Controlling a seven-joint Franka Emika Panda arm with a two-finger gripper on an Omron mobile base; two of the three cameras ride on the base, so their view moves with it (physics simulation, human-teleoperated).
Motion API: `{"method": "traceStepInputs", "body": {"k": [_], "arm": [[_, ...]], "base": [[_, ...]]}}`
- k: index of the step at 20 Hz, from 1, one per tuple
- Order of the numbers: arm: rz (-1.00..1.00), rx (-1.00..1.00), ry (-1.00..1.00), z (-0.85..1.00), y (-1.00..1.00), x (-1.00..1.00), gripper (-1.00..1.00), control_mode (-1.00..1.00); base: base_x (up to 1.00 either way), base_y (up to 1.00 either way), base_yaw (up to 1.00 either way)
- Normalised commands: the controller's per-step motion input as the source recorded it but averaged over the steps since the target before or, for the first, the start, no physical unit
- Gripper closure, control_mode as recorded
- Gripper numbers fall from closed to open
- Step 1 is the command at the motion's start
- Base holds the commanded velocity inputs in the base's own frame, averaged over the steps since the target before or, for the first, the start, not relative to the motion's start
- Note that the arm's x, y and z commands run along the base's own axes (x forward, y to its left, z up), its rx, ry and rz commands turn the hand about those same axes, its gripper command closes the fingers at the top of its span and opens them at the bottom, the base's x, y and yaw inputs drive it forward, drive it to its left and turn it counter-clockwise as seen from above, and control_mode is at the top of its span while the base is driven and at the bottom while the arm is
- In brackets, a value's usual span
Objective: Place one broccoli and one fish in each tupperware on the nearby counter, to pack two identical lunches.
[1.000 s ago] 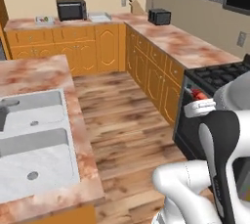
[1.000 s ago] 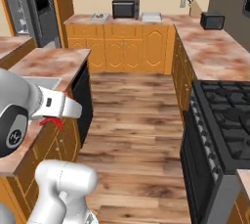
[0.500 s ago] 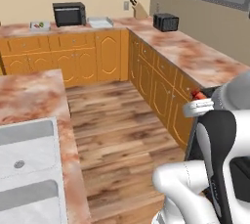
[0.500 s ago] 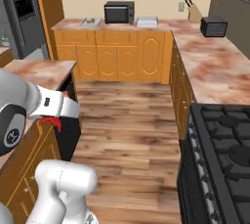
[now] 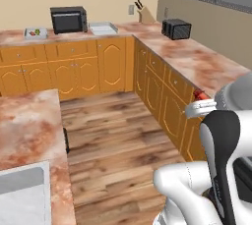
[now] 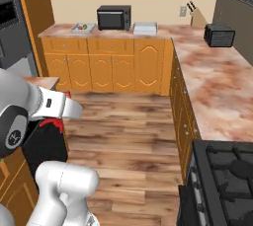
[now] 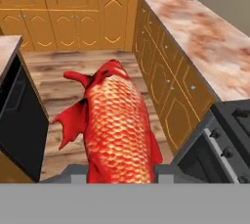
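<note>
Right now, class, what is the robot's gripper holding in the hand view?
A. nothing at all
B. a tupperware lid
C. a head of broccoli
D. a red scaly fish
D: in the hand view the gripper is closed on a red scaly fish, whose body rises from between the two finger tips above the wooden floor.

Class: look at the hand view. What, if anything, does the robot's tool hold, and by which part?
The tool holds a red fish, its two finger tips on either side of the body at the end nearest the camera; the rest of the fish juts forward.
</note>
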Motion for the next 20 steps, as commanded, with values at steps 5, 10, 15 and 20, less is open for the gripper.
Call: {"method": "traceStepInputs", "body": {"k": [5,10,15,20], "arm": [[0.0,0.0,0.0,0.0,0.0,0.0,1.0,1.0],[0.0,0.0,0.0,0.0,0.0,0.0,1.0,1.0],[0.0,0.0,0.0,0.0,0.0,0.0,1.0,1.0],[0.0,0.0,0.0,0.0,0.0,0.0,1.0,1.0]], "base": [[1.0,-0.01,0.02],[1.0,-0.1,0.01],[1.0,-0.11,0.04],[1.0,-0.21,0.05]]}}
